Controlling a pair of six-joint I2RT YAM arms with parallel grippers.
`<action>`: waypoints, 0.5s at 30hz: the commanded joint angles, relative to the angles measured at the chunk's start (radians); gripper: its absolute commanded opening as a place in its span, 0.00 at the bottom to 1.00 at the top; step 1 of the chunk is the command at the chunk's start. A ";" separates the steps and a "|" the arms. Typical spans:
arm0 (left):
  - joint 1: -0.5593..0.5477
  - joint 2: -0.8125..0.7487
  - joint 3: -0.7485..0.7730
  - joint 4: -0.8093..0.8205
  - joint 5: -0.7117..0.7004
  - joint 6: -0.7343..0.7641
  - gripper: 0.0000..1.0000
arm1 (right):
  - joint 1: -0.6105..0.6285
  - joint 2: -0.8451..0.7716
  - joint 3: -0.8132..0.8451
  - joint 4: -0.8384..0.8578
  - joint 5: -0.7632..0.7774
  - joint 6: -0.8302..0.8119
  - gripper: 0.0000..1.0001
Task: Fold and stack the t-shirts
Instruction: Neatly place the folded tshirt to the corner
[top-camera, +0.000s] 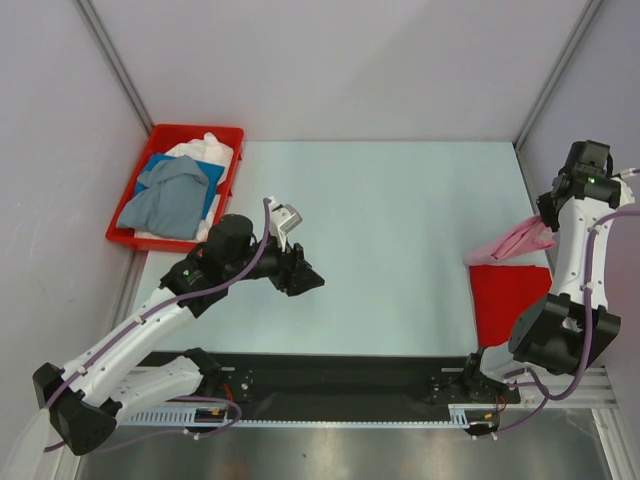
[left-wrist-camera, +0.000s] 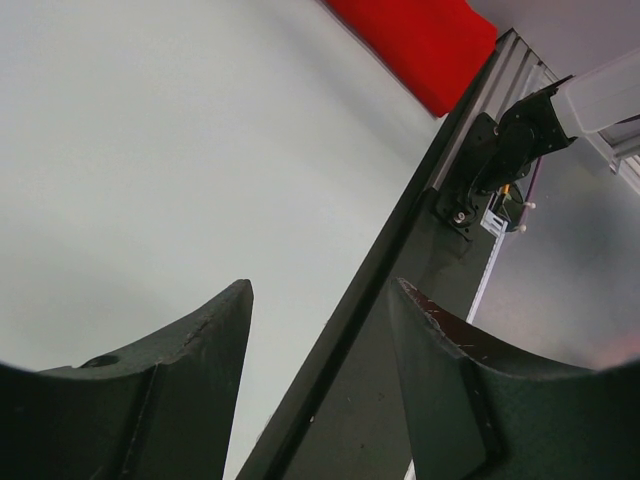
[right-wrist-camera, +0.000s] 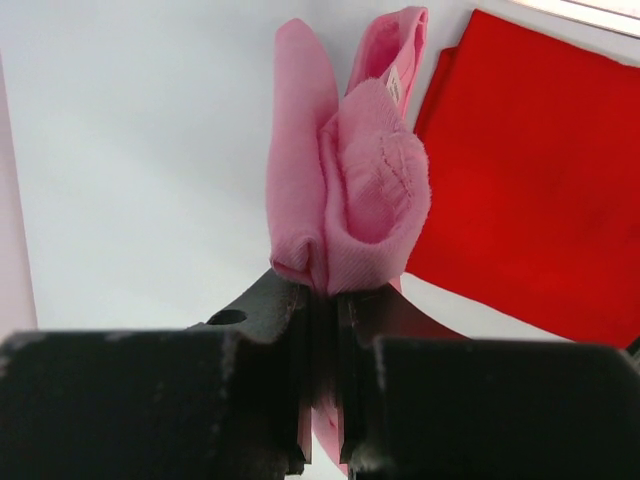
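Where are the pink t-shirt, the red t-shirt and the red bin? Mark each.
pink t-shirt (right-wrist-camera: 350, 200), right wrist view, bunched fold above jaws.
red t-shirt (top-camera: 508, 300), top view, flat middle.
red bin (top-camera: 196, 131), top view, far rim.

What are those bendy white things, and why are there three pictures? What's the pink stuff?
The bendy white things are two robot arms bolted to a table. Each ends in jaws that pinch like two fingers. One picture looks down from above. The other two come from small cameras on the arms' wrists, so you see the jaws up close.

The right gripper has its jaws shut on a pink t-shirt, holding it bunched up above a red t-shirt that lies folded flat on the table. The left gripper has its jaws open and holds nothing. In the far left corner is a red bin with more shirts in grey-blue, blue and white. The robot's job is folding and stacking them.
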 joint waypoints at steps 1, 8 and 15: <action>0.012 -0.008 -0.012 0.040 0.034 0.003 0.62 | -0.029 -0.056 -0.001 0.043 -0.006 -0.020 0.00; 0.024 -0.005 -0.016 0.046 0.051 -0.002 0.62 | -0.057 -0.079 -0.047 0.052 -0.026 -0.040 0.00; 0.035 -0.005 -0.021 0.046 0.064 -0.002 0.62 | -0.107 -0.111 -0.106 0.055 -0.061 -0.080 0.00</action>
